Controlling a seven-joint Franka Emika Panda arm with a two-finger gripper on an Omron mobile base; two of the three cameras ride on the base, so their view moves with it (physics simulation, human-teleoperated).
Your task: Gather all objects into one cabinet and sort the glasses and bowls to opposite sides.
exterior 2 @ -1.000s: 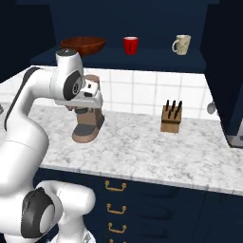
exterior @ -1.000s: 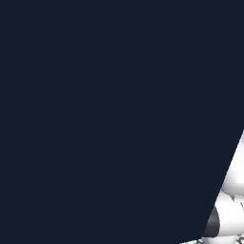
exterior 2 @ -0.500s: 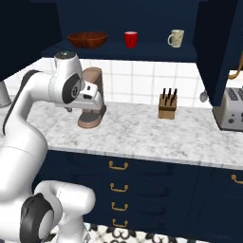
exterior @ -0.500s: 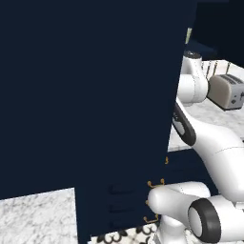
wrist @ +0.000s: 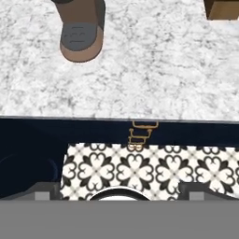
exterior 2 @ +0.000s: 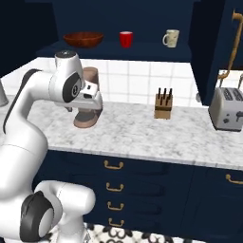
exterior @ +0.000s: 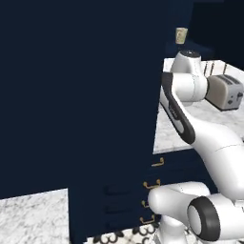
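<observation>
In the right base view we see the open shelf of the dark navy cabinet (exterior 2: 118, 50) running across the top of the frame, with three things standing on it in a row. At upper left sits the wooden bowl (exterior 2: 83, 38), wide, shallow and reddish-brown, mouth up, its long axis lying level along the shelf. Just right of centre stands the red cup (exterior 2: 126, 39), glossy, upright, short and slightly tapered. Further right stands a cream-beige mottled tumbler (exterior 2: 171, 38), upright with its mouth up, and something like a handle shows on its left side. The three are well apart from one another. In the left base view we find the same tumbler (exterior: 181, 35) near the top, right of centre.

The gripper (exterior 2: 93, 101) hangs at centre left of the right base view, pointing down over the marble counter (exterior 2: 156, 135) beside a brown coffee machine (exterior 2: 89, 107). We take its jaws as spread wide, with nothing between them.
</observation>
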